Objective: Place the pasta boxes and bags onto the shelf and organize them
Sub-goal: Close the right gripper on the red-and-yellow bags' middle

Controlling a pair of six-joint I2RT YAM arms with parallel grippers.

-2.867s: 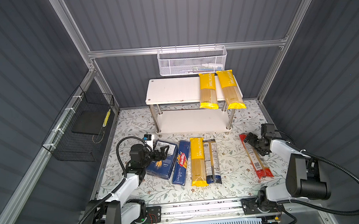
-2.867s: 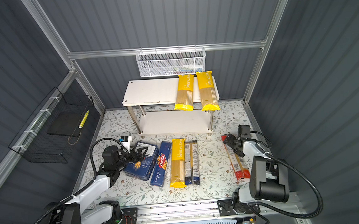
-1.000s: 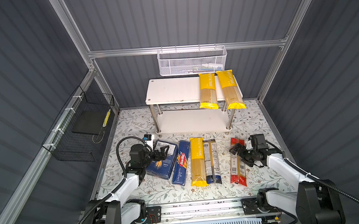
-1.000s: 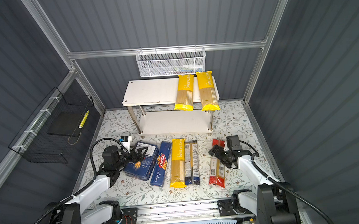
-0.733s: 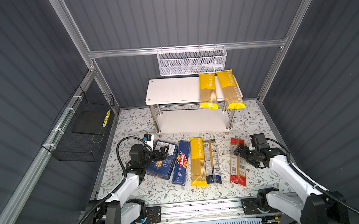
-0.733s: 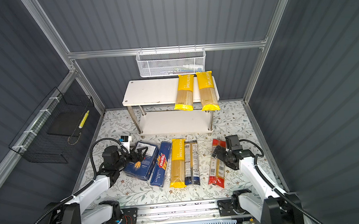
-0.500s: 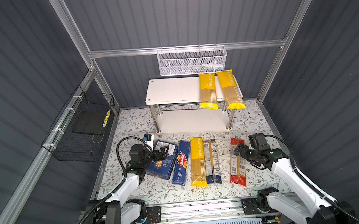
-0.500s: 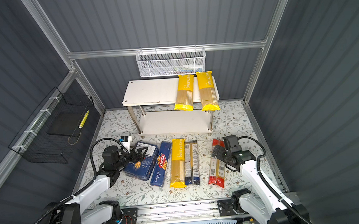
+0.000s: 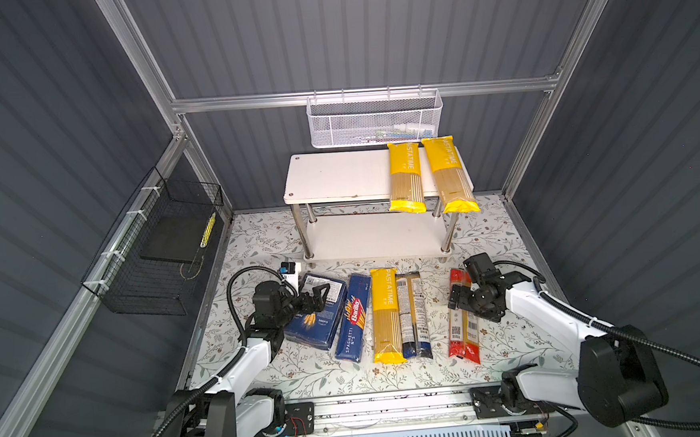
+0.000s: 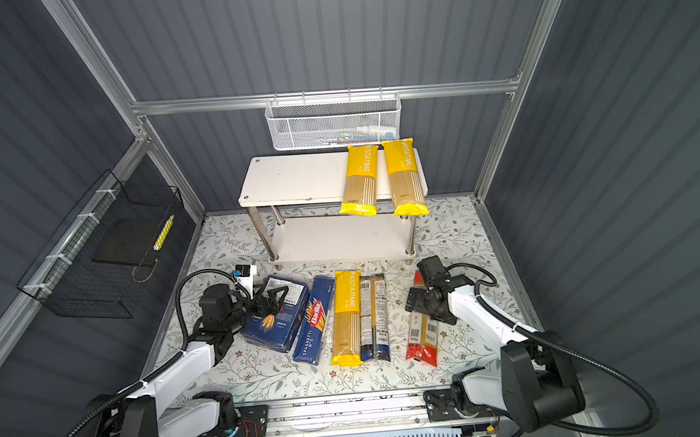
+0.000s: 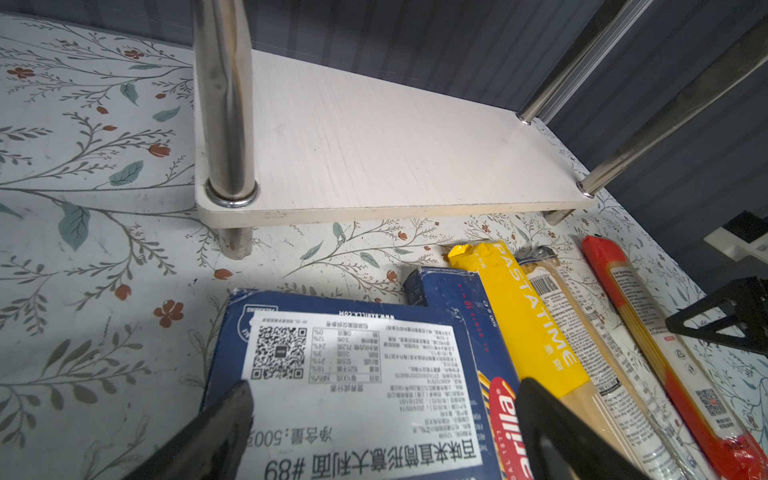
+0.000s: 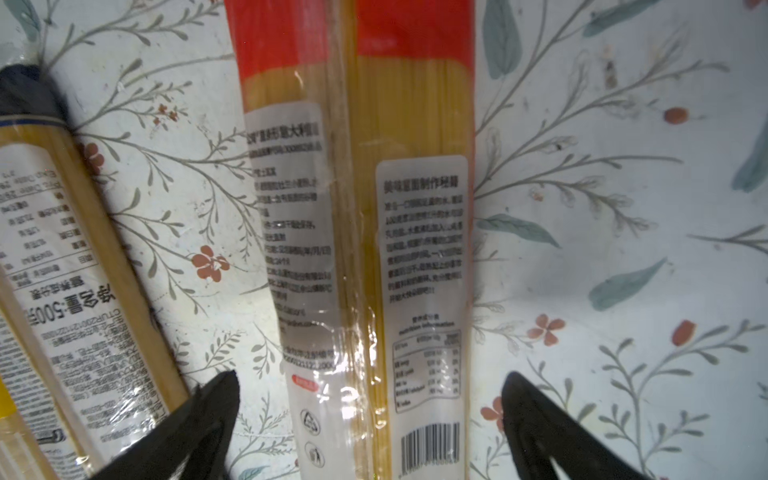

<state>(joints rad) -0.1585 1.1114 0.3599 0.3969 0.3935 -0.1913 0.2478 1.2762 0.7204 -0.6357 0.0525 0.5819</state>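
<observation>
Red-ended bag (image 12: 357,216), clear with white labels, lies flat beneath the right tool (image 12: 370,378), spread wide.

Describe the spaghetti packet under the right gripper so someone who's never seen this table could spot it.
Find the white two-tier shelf; pasta packages lie in a row before it on the floral table. Go to the row's right end, beneath the open right gripper. That packet alone has red ends, unlike the dark blue-black bag beside it and the yellow bag beyond.
</observation>
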